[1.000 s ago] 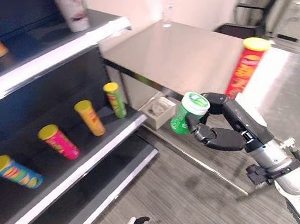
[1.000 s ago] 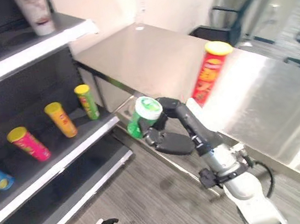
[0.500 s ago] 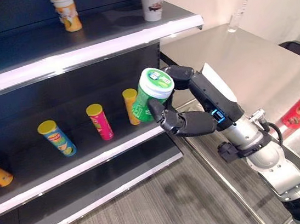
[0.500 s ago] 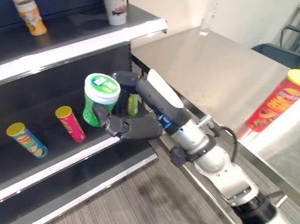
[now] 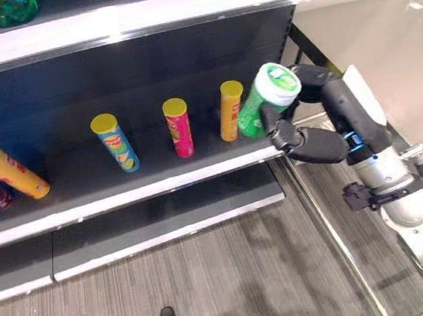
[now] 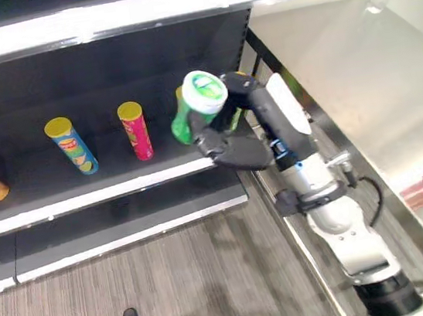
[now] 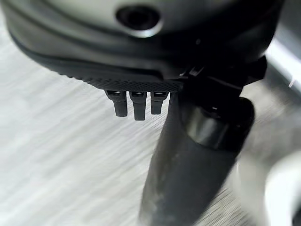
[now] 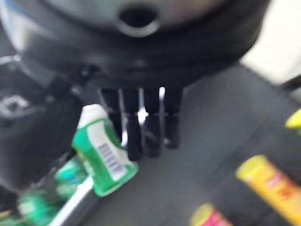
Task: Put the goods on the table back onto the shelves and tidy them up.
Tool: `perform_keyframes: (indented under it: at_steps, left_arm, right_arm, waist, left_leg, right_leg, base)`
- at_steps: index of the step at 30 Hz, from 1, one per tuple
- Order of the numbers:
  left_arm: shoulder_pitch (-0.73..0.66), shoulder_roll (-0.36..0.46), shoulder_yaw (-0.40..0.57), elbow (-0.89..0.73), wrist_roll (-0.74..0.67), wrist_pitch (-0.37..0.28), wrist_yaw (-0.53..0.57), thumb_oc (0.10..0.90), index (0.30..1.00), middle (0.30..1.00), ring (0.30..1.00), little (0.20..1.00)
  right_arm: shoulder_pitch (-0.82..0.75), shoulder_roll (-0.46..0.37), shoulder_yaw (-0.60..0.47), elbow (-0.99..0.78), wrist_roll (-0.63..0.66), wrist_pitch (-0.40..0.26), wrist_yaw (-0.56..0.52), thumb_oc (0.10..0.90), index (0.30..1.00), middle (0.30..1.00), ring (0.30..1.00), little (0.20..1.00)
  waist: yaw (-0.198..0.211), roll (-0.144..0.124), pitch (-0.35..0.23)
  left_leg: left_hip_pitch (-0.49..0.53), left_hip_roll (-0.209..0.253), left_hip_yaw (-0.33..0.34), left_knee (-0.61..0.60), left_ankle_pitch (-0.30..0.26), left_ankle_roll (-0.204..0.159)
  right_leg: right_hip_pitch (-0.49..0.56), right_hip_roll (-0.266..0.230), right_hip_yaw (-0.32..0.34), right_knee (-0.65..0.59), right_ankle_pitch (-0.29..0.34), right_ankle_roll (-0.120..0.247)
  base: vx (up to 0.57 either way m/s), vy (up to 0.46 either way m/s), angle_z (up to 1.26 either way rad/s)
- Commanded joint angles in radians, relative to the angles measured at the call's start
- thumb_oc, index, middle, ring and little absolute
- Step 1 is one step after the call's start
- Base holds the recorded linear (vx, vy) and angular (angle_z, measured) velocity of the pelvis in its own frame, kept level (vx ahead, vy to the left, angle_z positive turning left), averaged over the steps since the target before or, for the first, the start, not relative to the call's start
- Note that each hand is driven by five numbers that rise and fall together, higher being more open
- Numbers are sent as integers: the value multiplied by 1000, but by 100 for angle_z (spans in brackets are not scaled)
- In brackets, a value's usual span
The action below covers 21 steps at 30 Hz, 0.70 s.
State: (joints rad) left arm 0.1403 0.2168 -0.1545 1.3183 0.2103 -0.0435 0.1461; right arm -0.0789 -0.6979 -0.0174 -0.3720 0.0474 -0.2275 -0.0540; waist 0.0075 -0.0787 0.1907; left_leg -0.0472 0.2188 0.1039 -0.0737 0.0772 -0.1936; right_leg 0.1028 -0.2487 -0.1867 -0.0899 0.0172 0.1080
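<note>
The right hand [image 5: 303, 142] has its fingers and thumb curled round a green can [image 5: 265, 106] with a white lid, gripping it by the body and holding it tilted, lid toward the camera, at the right end of the middle shelf [image 5: 138, 195]. On that shelf stands a row of tubes: an orange one [image 5: 229, 110] just beside the green can, then a pink one [image 5: 179, 127], a blue one [image 5: 115, 142] and, farther left, a leaning yellow-lidded orange one [image 5: 9, 171].

The step in hand appears to be carrying the can along the shelves. Done well, the robot would bring the can upright before lowering it, so its base meets the shelf flat, and keep it apart from the orange tube, which a sideways nudge could topple. A green tube stands near the shelf's right edge, and the can should go deep enough not to overhang the front lip. Fingers should release only once the base rests.

The left hand's [image 7: 136, 101] fingers cannot be read as open or closed from its wrist view.
</note>
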Motion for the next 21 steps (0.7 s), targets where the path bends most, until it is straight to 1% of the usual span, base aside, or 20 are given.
perform_keyframes:
  at_steps: [1,2,3,4,5,6,7,8,9,11,12,13,14,15,16,17,18,19,20,21]
  left_arm:
    - [-51,17,-82,5,75,-36,6,800,900,900,900,900]
    - [-51,17,-82,5,75,-36,5,800,900,900,900,900]
    - [-79,41,-107,-5,80,-47,4,800,900,900,900,900]
    - [-90,47,-109,-13,73,-51,6,800,900,900,900,900]
    - [-91,48,-109,-13,73,-51,6,800,900,900,900,900]
    - [-106,57,-105,-25,59,-53,14,800,900,900,900,900]
    - [-114,61,-101,-31,44,-54,19,800,900,900,900,900]
    - [-127,63,-87,-42,16,-58,26,800,900,900,900,900]
    - [-129,60,-91,-48,13,-61,27,800,900,900,900,900]
    - [-126,54,-112,-62,28,-69,17,800,900,900,900,900]
    - [-126,54,-113,-62,28,-69,17,800,900,900,900,900]
    - [-121,51,-124,-65,34,-72,10,800,900,900,900,900]
    - [-117,49,-134,-71,39,-72,0,800,900,900,900,900]
    - [-115,54,-155,-78,54,-71,-14,800,900,900,900,900]
    - [-115,54,-155,-79,54,-71,-14,800,900,900,900,900]
    - [-114,54,-160,-79,63,-71,-25,800,900,900,900,900]
    - [-114,53,-158,-76,65,-69,-31,800,900,900,900,900]
    - [-108,51,-147,-57,58,-64,-45,800,900,900,900,900]
    - [-109,51,-147,-57,58,-64,-45,800,900,900,900,900]
    - [-107,50,-145,-47,55,-63,-50,800,900,900,900,900]
  right_arm:
    - [-82,-53,-43,-127,21,-61,-40,400,300,300,300,300]
    - [-83,-53,-43,-127,20,-61,-40,400,300,300,300,300]
    - [-98,-30,-41,-121,22,-62,-41,400,300,300,300,300]
    - [-107,-21,-39,-119,20,-60,-45,400,300,300,300,300]
    - [-108,-20,-38,-119,20,-59,-45,400,300,300,300,300]
    - [-119,-12,-40,-108,13,-55,-56,400,300,300,300,300]
    - [-122,-2,-38,-98,5,-47,-62,400,300,300,300,300]
    - [-118,11,-45,-84,-20,-34,-74,400,300,300,300,300]
    - [-110,18,-52,-80,-29,-30,-78,400,300,300,300,300]
    - [-97,27,-68,-85,-38,-27,-78,400,300,300,300,300]
    - [-95,27,-69,-86,-38,-26,-78,400,300,300,300,300]
    - [-98,27,-69,-84,-43,-25,-80,400,300,300,300,300]
    - [-108,29,-61,-83,-43,-23,-82,400,300,300,300,300]
    - [-103,28,-59,-79,-36,-28,-78,400,300,300,300,300]
    - [-103,27,-59,-79,-35,-28,-78,400,300,300,300,300]
    - [-95,26,-68,-78,-33,-29,-75,400,300,300,300,300]
    - [-91,25,-74,-80,-28,-31,-69,400,300,300,300,300]
    - [-81,21,-84,-83,-12,-42,-59,400,300,300,300,300]
    - [-82,21,-84,-83,-11,-42,-59,400,300,300,300,300]
    - [-72,17,-90,-86,2,-50,-53,400,300,300,300,300]
  waist:
    - [-7,51,-115]
    - [-6,49,-115]
    - [-26,51,-111]
    - [-30,49,-109]
    - [-29,46,-108]
    - [-36,45,-106]
    - [-38,46,-104]
    - [-44,43,-104]
    - [-50,41,-104]
    - [-58,41,-105]
    - [-56,40,-105]
    - [-57,40,-101]
    - [-56,43,-93]
    - [-68,57,-76]
    - [-67,57,-77]
    - [-78,62,-72]
    - [-84,69,-67]
    - [-95,77,-65]
    - [-94,78,-66]
    - [-102,75,-67]
  left_leg:
    - [42,25,-14,37,-82,25]
    - [43,22,-11,37,-82,27]
    - [55,-25,12,32,-105,51]
    - [61,-46,19,29,-114,65]
    - [61,-49,21,29,-114,67]
    - [68,-76,26,21,-123,82]
    - [72,-96,29,17,-130,95]
    - [88,-137,35,6,-147,118]
    - [99,-156,39,0,-153,129]
    - [115,-190,47,-7,-167,147]
    - [116,-192,48,-7,-168,148]
    - [123,-205,56,-9,-173,155]
    - [132,-211,70,-12,-178,164]
    - [142,-208,84,-14,-185,173]
    - [139,-208,85,-14,-181,173]
    - [148,-207,87,-14,-187,178]
    - [150,-203,93,-14,-182,183]
    - [155,-197,101,-14,-180,189]
    - [152,-195,102,-14,-176,188]
    - [151,-195,100,-14,-173,188]
  right_leg:
    - [-42,-49,76,91,-13,67]
    - [-41,-52,78,89,-11,69]
    - [-65,-96,95,99,55,80]
    - [-79,-115,107,103,79,85]
    - [-80,-118,109,103,81,87]
    - [-93,-141,117,104,114,94]
    - [-100,-154,117,105,133,98]
    - [-109,-185,127,104,172,105]
    - [-113,-202,130,107,201,110]
    - [-126,-229,132,116,255,113]
    - [-126,-231,134,114,257,115]
    - [-139,-246,127,124,298,116]
    - [-155,-255,101,139,311,109]
    - [-162,-217,89,181,260,90]
    - [-166,-217,90,183,262,88]
    - [-169,-170,117,201,219,79]
    - [-185,-111,150,222,165,63]
    - [-196,19,183,252,38,36]
    - [-200,21,184,253,40,34]
    - [-204,87,199,262,1,22]
  base:
    - [82,301,33]
    - [71,389,23]
    - [48,390,3]
    - [46,390,-5]
    - [6,271,-14]
    - [-11,242,-9]
    - [1,453,-10]
    - [21,427,0]
    - [47,422,-8]
    - [36,251,-12]
    - [11,191,-13]
    - [-9,183,-4]
    - [-17,319,-31]
    - [-32,230,-38]
    - [-4,205,-53]
    - [-3,134,-28]
    - [52,238,-23]
    - [25,165,-13]
    - [47,119,-11]
    - [5,49,-5]
